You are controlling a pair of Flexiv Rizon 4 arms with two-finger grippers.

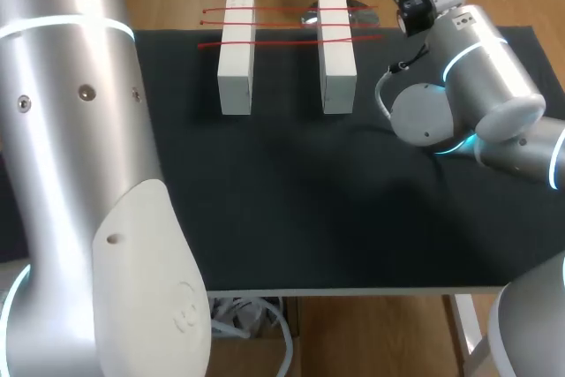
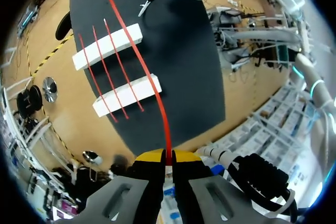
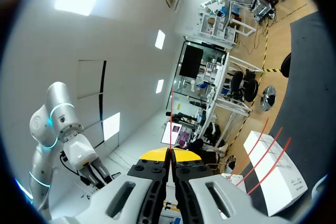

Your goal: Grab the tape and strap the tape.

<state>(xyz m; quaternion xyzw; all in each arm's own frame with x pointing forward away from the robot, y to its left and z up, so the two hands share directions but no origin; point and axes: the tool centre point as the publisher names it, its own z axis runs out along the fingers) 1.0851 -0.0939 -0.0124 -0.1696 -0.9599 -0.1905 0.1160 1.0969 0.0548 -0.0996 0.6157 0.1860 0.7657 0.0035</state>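
Well, from where I stand both ends look held: the left pincer (image 2: 168,157) is closed tight on one end of the red tape (image 2: 140,59) and the right pincer (image 3: 171,157) is closed on the other. The strand runs taut through the air between them, above the two white blocks (image 2: 113,43) on the black mat (image 1: 309,200). Three red strips (image 2: 109,66) lie across those blocks, close together. The thin strand is pinched only at the very fingertips, so I'd worry that a bit too much pull from either arm would let one end slip free. If the arms come down unevenly, the tape could land slanted and cross a neighbouring strip, or miss a block. A low pincer might also nudge a block and upset the strips resting on it.
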